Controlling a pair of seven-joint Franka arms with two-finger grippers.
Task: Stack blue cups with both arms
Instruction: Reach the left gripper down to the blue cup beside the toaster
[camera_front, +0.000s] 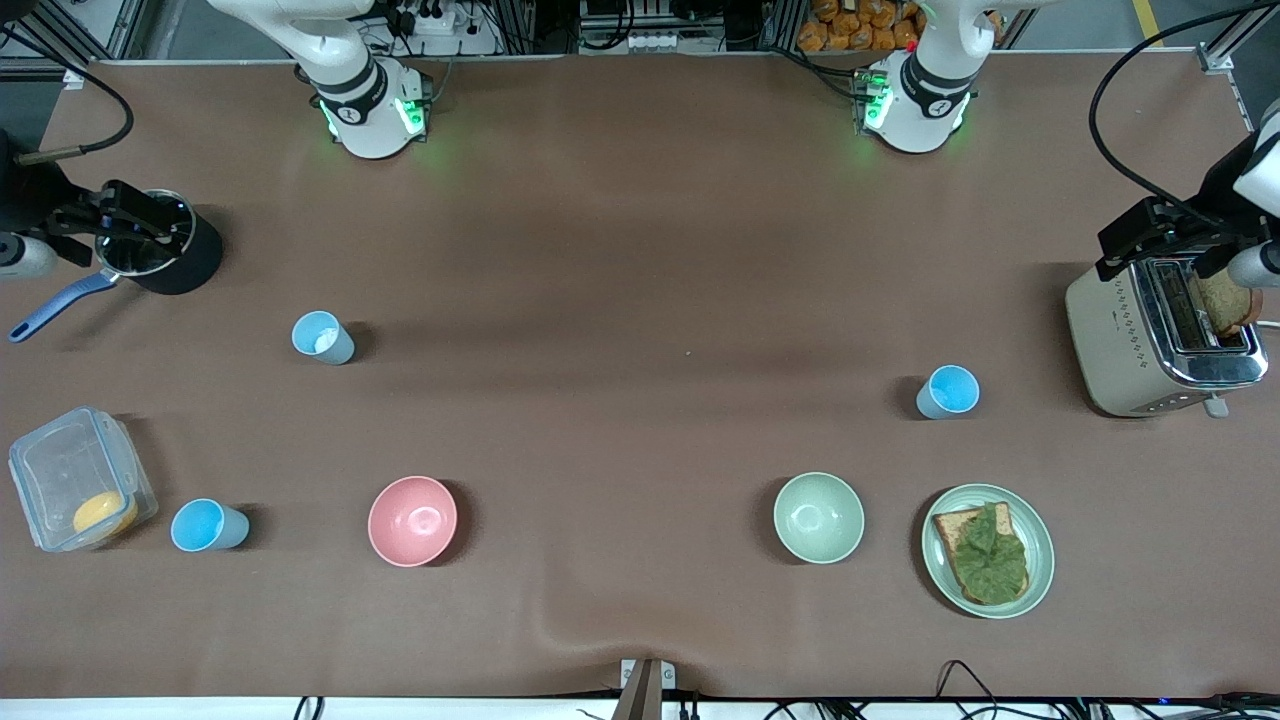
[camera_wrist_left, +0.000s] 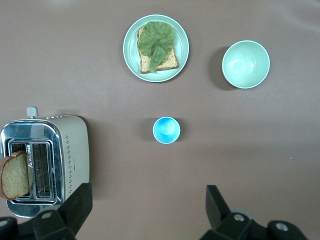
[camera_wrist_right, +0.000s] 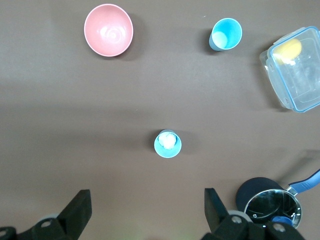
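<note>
**Three blue cups apart on the desk, both grippers open and empty**

Nearest the front camera, a plate (camera_front: 1040, 560) with lettuce-topped toast (camera_front: 985, 553) is set toward the left arm's end of the desk (camera_front: 640, 300), with a green bowl (camera_front: 818, 517) beside it. In the same row, toward the right arm's end, a pink bowl (camera_front: 412, 520), a bright blue cup (camera_front: 207, 525) and a clear lidded box (camera_front: 75, 480) with something yellow inside are lined up.

Farther from the camera, a second bright blue cup (camera_front: 948, 391) is seen upright near the toaster (camera_front: 1120, 340), in which a slice of bread (camera_front: 1228, 302) is lodged. A paler blue cup (camera_front: 322, 337), with something white inside, is placed toward the right arm's end, near a black pot (camera_front: 165, 250) with a blue handle. The three cups are well apart; none is stacked.

The left gripper (camera_wrist_left: 145, 212) is held over the desk between the toaster and the second cup, jaws spread wide with nothing between them. The right gripper (camera_wrist_right: 146, 212) is held over the desk by the black pot, jaws likewise wide and empty; the paler cup shows between its fingers (camera_wrist_right: 80, 210) in the right wrist view, far below.
</note>
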